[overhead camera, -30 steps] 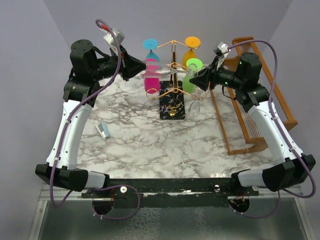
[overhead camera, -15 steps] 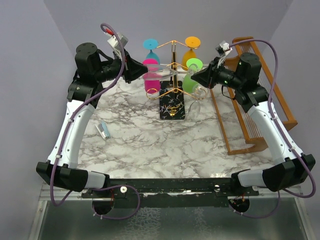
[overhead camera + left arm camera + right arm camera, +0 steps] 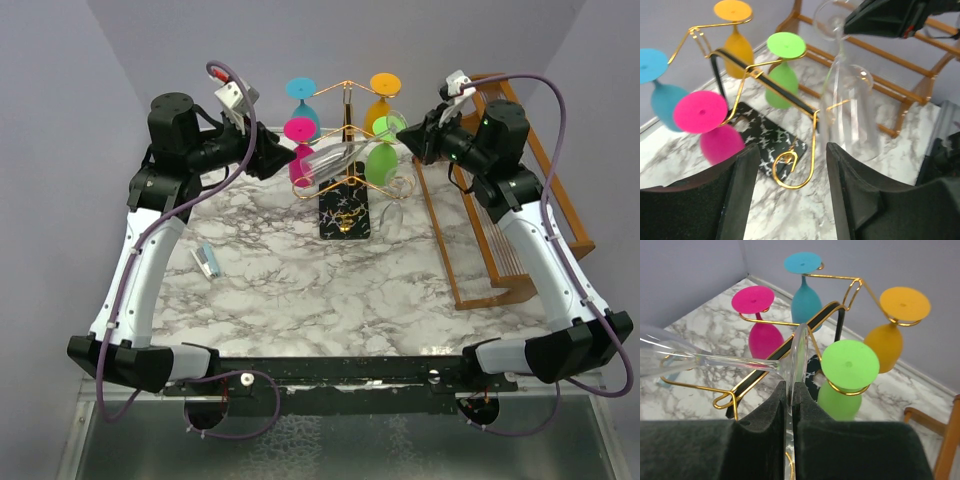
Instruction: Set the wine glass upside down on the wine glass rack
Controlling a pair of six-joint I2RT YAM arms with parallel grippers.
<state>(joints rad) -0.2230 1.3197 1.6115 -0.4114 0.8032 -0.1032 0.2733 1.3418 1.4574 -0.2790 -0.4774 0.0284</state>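
A clear wine glass (image 3: 330, 156) lies nearly level in the air across the gold wire wine glass rack (image 3: 345, 128). My right gripper (image 3: 405, 136) is shut on the edge of its foot (image 3: 799, 347); the stem runs away to the left toward the bowl (image 3: 655, 360). My left gripper (image 3: 792, 192) is open just short of the bowl (image 3: 847, 130), with only marble, a black base and a gold scroll between its fingers. Blue (image 3: 302, 95), orange (image 3: 383, 95), pink (image 3: 302, 150) and green (image 3: 382, 160) glasses hang upside down on the rack.
The rack stands on a black speckled base (image 3: 343, 212). Another clear glass (image 3: 390, 215) hangs upside down on the rack just right of that base. A brown wooden slatted rack (image 3: 500, 250) fills the right side. A small blue and white object (image 3: 206, 260) lies at the left.
My left gripper has opened and let go of the bowl. My right gripper has closed on the foot and risen a little, so the glass now hangs from the right side alone.
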